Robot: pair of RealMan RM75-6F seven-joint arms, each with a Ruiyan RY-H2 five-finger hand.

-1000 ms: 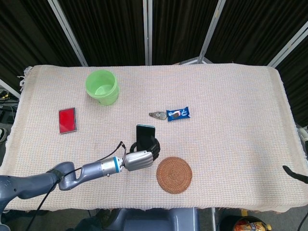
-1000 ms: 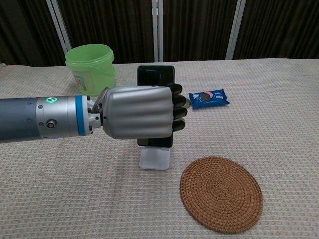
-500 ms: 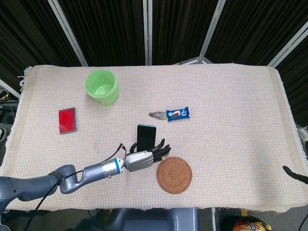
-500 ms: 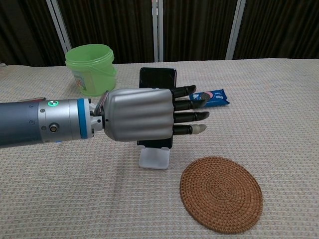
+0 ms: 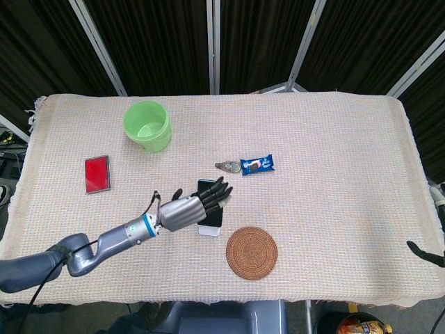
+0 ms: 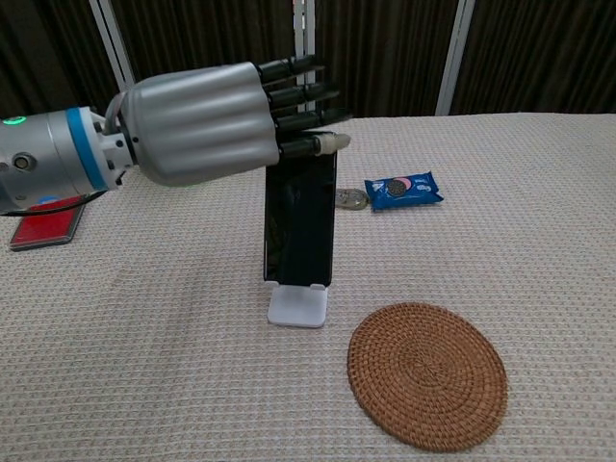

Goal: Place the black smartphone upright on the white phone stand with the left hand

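The black smartphone (image 6: 300, 226) stands upright on the white phone stand (image 6: 297, 306), leaning back slightly. In the head view the smartphone (image 5: 212, 217) shows just beyond the stand (image 5: 206, 231), partly covered by my fingers. My left hand (image 6: 207, 125) hovers above the phone's top edge with its fingers straight and apart, holding nothing. The same left hand (image 5: 188, 209) shows in the head view, raised over the phone. My right hand shows at the right edge of the head view.
A round woven coaster (image 6: 426, 373) lies right of the stand. A blue snack packet (image 6: 403, 190) and a small metal piece (image 6: 349, 199) lie behind. A green bucket (image 5: 147, 126) stands at the back left, and a red card (image 5: 97, 173) lies at the left.
My left hand let go of the phone, spread its fingers, then rose up and back to the left. The phone stays standing on the stand.
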